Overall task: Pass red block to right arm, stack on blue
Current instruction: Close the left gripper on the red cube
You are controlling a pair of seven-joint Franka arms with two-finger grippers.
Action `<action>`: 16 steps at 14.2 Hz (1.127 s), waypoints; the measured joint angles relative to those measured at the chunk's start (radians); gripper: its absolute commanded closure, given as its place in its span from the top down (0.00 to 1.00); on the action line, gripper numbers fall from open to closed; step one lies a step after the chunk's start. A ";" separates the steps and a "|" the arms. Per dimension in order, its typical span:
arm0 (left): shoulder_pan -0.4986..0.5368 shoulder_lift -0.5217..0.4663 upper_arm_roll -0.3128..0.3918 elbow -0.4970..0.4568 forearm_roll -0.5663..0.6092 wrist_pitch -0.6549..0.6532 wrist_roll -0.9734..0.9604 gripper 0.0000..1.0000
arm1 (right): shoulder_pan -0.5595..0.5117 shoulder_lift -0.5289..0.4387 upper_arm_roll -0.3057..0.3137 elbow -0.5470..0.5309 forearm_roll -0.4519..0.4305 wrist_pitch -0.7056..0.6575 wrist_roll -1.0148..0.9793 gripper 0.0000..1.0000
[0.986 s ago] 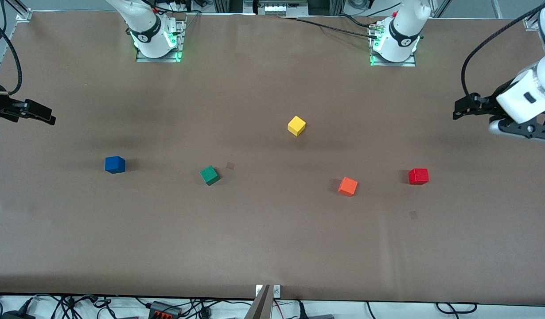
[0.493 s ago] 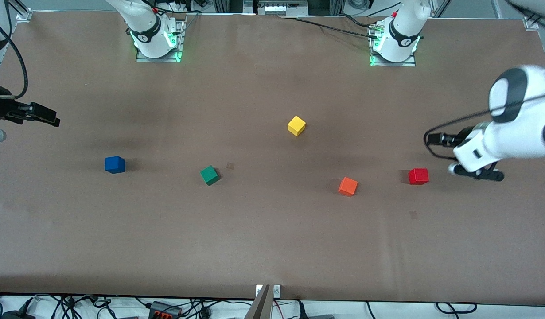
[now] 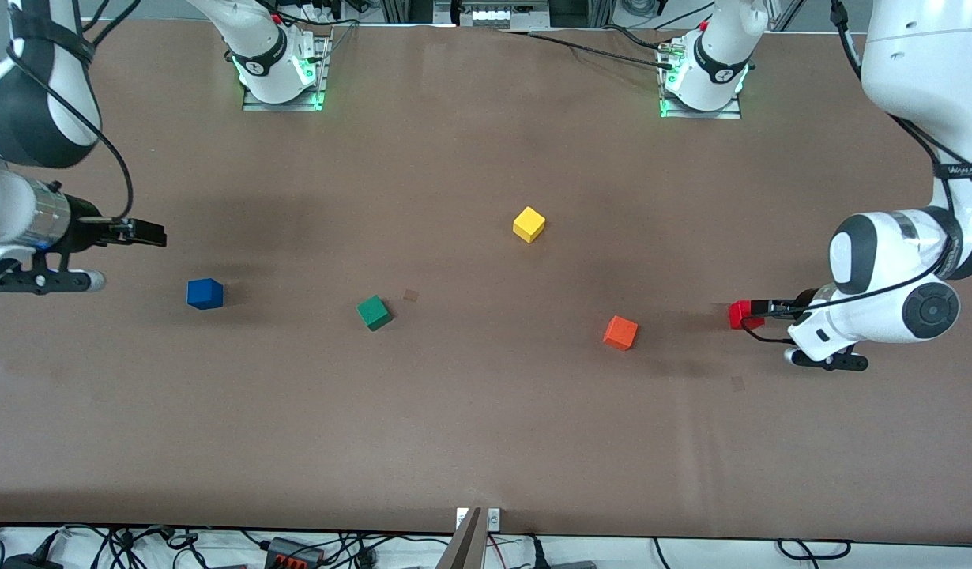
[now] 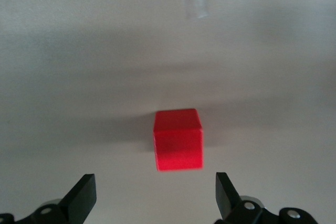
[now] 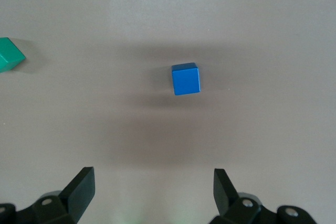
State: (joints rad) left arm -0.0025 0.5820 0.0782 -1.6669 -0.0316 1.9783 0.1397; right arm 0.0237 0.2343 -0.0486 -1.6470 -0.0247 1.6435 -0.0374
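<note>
1. The right end effector point(image 3: 142, 233) hangs well above the worktop point(image 3: 486, 442) at the right arm's end, released, its fingers point(image 5: 79, 190) spread wide with nothing between them.
2. The blue block point(image 3: 205, 293) sits on the worktop near that end effector, a little nearer to the front camera and not touching it; in the right wrist view the blue block point(image 5: 185, 78) lies well ahead of the fingertips, roughly in line with the gap.
3. A green block point(image 3: 373, 312) lies farther toward the middle of the worktop; a yellow block point(image 3: 529, 224) sits near the centre, farther from the front camera; an orange block point(image 3: 620, 332) lies between the green one and the red one.
4. The red block point(image 3: 742, 314) rests on the worktop toward the left arm's end.
5. The left end effector point(image 3: 759, 310) is coming down above the red block, released; in the left wrist view the red block point(image 4: 178, 140) sits just ahead of the spread fingers point(image 4: 83, 198), centred on the gap and not gripped.
</note>
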 measured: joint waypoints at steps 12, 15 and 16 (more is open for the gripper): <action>-0.012 0.031 -0.011 -0.178 0.001 0.311 0.002 1.00 | 0.038 -0.010 0.004 0.027 0.058 0.003 0.001 1.00; -0.012 0.026 -0.014 -0.198 0.001 0.337 0.003 0.85 | 0.042 -0.010 0.004 0.027 0.059 0.003 0.001 1.00; -0.012 0.020 -0.014 -0.201 0.001 0.338 0.003 0.78 | 0.044 -0.010 0.004 0.027 0.059 0.003 0.001 1.00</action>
State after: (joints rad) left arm -0.0149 0.6022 0.0637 -1.8676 -0.0309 2.3159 0.1429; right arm 0.0677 0.2246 -0.0442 -1.6197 0.0344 1.6465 -0.0360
